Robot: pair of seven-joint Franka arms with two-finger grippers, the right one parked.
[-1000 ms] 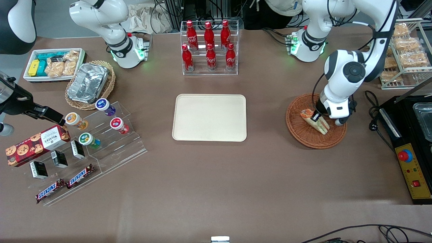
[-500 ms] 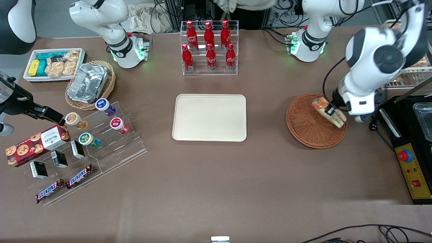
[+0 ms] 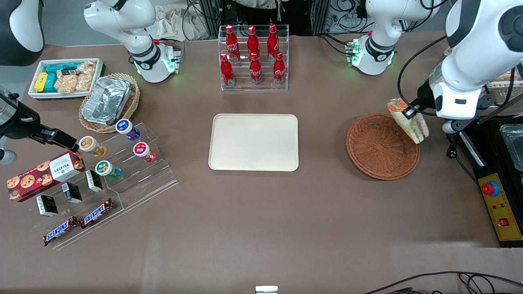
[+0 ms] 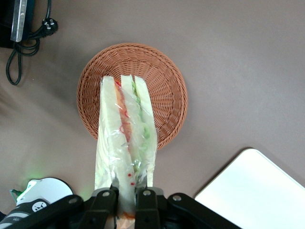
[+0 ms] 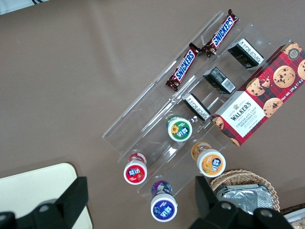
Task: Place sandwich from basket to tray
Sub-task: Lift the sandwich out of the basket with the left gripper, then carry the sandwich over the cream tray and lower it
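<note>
My left gripper is shut on the sandwich, a plastic-wrapped wedge with green, orange-red and white layers, and holds it in the air above the edge of the basket. The reddish-brown wicker basket lies empty on the table toward the working arm's end. In the left wrist view the gripper pinches the sandwich at one end, with the basket below it. The cream tray lies flat at the table's middle and has nothing on it; a corner of it shows in the left wrist view.
A clear rack of red cola bottles stands farther from the camera than the tray. A black machine with a red button and a wire rack of bagged snacks sit beside the basket. Snack displays lie toward the parked arm's end.
My left gripper has lifted the sandwich out of the basket and risen with it, drifting toward the working arm's end. The basket is now empty.
</note>
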